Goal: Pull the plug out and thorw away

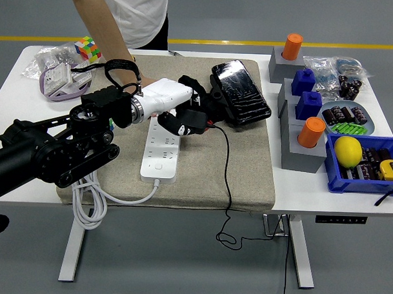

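The left arm [54, 152] is reached in from about 8 o'clock, stretched low over the table's left half, with the white-shelled left hand [166, 104] angled toward 2 o'clock above the far end of the power strip [160, 152]. The black fingers [178, 124] are curled down and closed around the plug [192, 120], so it's pinched in the hand rather than left loose.

The plug is seen as a chunky black adapter block with a thin black cable [224, 174] trailing off it toward 5 o'clock, run across the beige mat [247, 162] and dropped over the near edge into a loop below the table. It looks lifted clear of the strip's sockets, though the exact gap can't really be told from this angle. It's sat right at the fingertips, on the 4 o'clock side of the white hand shell, just off the strip's far end toward 3 o'clock.

The strip itself is laid lengthwise on the mat, its white cord [88, 204] coiled at the 7 o'clock corner.

At 12 o'clock a person's forearm [110, 41] is reached down behind the robot hand; the person's hand is mostly hidden, so what's being done with it can't be told.
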Available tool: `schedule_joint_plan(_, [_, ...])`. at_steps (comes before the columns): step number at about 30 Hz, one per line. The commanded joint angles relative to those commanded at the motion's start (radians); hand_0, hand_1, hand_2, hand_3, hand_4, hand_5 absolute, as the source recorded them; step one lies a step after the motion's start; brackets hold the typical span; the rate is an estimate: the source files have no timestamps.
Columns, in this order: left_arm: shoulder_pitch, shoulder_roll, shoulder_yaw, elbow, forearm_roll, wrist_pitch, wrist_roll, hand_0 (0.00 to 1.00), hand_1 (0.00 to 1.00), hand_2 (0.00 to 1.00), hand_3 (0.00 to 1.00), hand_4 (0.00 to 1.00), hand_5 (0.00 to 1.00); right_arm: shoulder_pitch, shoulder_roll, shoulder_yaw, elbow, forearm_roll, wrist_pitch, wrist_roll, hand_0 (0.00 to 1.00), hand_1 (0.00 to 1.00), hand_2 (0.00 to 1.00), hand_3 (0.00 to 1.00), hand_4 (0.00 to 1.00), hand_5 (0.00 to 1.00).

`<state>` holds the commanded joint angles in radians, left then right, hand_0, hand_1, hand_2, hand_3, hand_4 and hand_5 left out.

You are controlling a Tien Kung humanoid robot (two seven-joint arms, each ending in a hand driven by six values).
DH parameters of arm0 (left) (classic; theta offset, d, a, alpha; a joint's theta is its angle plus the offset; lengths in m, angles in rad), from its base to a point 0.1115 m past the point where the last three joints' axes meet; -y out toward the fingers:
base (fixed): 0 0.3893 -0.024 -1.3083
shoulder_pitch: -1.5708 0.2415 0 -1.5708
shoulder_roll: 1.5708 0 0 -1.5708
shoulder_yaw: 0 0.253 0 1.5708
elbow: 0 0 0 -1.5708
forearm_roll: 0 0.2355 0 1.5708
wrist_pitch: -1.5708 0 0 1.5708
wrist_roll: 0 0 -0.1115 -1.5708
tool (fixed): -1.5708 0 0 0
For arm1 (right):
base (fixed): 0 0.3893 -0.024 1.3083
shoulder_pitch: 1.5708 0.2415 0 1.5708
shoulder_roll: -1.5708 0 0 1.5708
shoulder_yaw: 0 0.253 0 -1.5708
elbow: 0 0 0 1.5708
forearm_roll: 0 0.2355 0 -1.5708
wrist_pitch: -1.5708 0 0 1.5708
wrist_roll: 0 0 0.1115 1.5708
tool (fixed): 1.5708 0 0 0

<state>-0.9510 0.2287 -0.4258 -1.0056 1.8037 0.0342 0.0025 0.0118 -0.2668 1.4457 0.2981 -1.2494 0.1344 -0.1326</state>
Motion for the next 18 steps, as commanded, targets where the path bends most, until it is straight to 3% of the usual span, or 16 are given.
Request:
schedule_joint_plan(3, [0.019,-0.007,0.025,-0.046,-0.03,0.006,-0.018,0.293,0.422,0.452,0.548,0.667,0.002,0.002,0.0,-0.003,0.002,0.004,-0.001,0.001,0.629,0.666,0.689,0.636,0.992,0.559])
schedule_joint_plan(6, [0.033,-0.028,0.061,-0.056,-0.053,0.024,-0.028,0.293,0.422,0.452,0.548,0.667,0.002,0.004,-0.001,-0.007,0.002,0.004,-0.001,0.001,0.629,0.666,0.689,0.636,0.992,0.559])
schedule_joint_plan(14, [0.054,-0.105,0.133,0.063,-0.108,0.117,-0.058,0.308,0.428,0.461,0.559,0.68,0.002,0.007,-0.002,-0.022,0.002,0.007,-0.001,0.001,0.629,0.667,0.688,0.636,0.992,0.559])
schedule_joint_plan(18, [0.051,-0.122,0.148,0.108,-0.124,0.145,-0.068,0.308,0.428,0.461,0.559,0.68,0.002,0.005,-0.004,-0.023,0.0,0.006,0.0,0.0,0.629,0.667,0.688,0.636,0.992,0.559])
